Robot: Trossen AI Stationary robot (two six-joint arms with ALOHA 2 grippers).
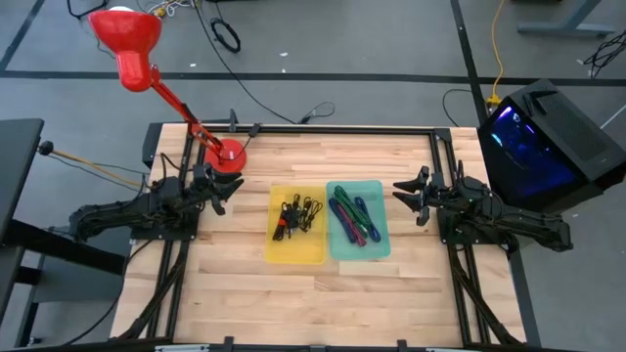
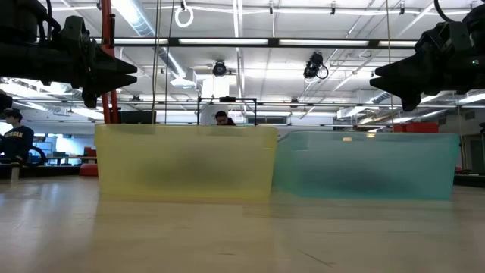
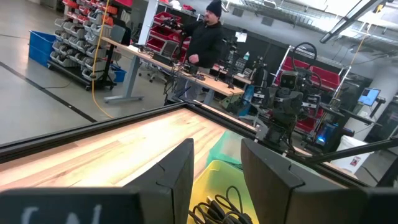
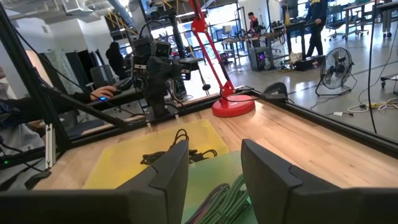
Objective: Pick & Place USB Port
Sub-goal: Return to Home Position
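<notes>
A yellow bin (image 1: 296,224) at the table's middle holds a tangle of black cables (image 1: 296,215) lying on its floor. Beside it on the right, a teal bin (image 1: 358,219) holds several coloured cables (image 1: 352,217). My left gripper (image 1: 231,191) hovers open left of the yellow bin, above the table. My right gripper (image 1: 403,193) hovers open right of the teal bin. The left wrist view shows the black cables (image 3: 217,208) past my open fingers; the right wrist view shows green cables (image 4: 219,200) and black cables (image 4: 180,152). In the low view both bins (image 2: 186,161) (image 2: 365,163) stand side by side.
A red desk lamp stands with its base (image 1: 228,154) on the table's far left part, its arm reaching out past the far-left corner. Bare wood lies in front of the bins toward the near edge. People stand in the room beyond the table.
</notes>
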